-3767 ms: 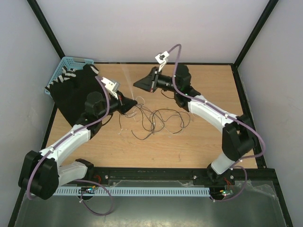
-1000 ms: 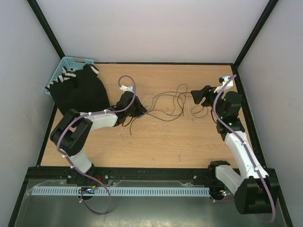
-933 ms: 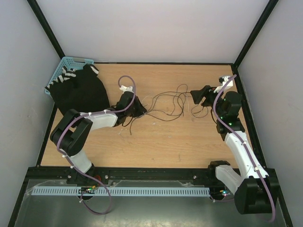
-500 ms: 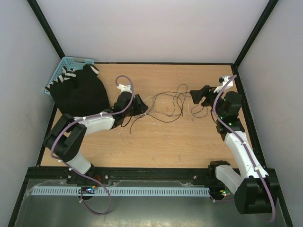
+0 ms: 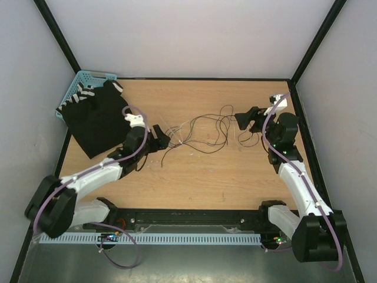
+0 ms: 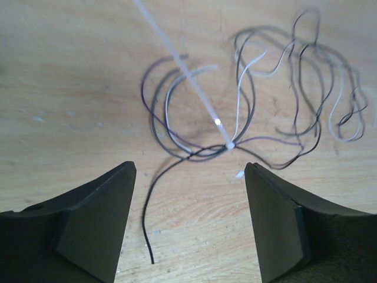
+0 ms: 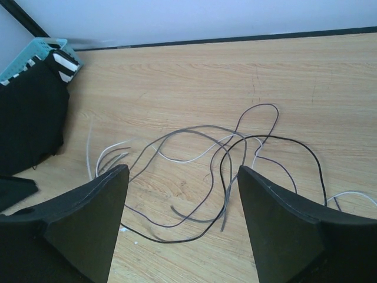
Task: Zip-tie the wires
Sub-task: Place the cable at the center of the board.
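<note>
Here, 1 basket [image 5: 97, 75] holds black cloth [image 5: 97, 118] — wires [image 5: 203, 131] outside.

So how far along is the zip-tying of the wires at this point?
Done, apparently: the white zip tie seems looped round the wires where the strands pinch together; beyond that they fan out loose. In hand: nothing, the left pincer and right pincer are both open, empty. Left: I cannot tell whether the tie is pulled tight; its long tail sticks out.
</note>
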Action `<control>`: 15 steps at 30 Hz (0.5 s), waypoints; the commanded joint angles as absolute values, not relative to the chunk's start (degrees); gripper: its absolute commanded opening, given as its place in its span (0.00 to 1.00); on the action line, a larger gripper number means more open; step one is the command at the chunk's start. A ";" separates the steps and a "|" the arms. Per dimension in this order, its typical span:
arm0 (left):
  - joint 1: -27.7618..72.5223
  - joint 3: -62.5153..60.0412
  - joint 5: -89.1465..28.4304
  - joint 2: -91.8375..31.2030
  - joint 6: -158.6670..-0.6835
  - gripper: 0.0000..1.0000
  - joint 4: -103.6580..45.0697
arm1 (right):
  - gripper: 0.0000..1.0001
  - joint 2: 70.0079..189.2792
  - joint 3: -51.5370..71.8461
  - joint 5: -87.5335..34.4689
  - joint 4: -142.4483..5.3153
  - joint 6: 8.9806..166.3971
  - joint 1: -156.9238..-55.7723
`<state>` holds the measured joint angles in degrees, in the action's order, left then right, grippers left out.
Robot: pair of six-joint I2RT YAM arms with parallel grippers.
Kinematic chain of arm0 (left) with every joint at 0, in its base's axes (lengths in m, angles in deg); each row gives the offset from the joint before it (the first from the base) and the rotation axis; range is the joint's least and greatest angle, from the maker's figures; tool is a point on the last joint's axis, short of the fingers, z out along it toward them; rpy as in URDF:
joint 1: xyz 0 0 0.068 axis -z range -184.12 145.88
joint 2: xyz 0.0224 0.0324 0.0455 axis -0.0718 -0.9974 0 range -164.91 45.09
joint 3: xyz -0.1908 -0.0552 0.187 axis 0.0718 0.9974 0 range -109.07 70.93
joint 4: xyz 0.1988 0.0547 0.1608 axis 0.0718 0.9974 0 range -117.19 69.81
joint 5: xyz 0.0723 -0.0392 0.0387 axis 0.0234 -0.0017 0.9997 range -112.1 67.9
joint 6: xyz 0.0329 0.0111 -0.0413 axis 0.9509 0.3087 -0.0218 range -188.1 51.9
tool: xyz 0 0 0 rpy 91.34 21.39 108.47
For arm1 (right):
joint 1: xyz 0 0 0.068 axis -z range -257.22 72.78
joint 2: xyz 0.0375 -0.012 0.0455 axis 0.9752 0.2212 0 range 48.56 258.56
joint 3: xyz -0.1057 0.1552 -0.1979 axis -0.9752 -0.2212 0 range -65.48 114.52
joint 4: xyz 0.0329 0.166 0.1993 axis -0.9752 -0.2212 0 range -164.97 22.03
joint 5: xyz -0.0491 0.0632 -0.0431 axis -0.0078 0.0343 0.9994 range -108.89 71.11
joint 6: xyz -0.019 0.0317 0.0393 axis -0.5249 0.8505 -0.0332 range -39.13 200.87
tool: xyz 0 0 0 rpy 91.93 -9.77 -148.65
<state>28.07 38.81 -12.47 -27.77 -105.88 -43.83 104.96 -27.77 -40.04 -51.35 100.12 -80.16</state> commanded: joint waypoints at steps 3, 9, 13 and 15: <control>24.36 42.26 -9.36 -12.61 -97.74 0.87 -43.40 | 0.88 107.95 -32.61 -38.89 -44.43 95.59 -80.01; 23.23 48.13 -1.62 -0.58 -91.09 0.96 -43.04 | 0.96 107.56 -47.36 -29.12 -28.10 90.35 -79.95; 23.11 50.62 4.41 4.81 -86.05 0.99 -43.02 | 1.00 108.92 -52.81 -24.24 -20.67 89.36 -79.95; 23.01 51.65 7.00 6.89 -84.37 0.99 -43.04 | 0.99 110.73 -53.73 -23.32 -18.19 89.65 -80.00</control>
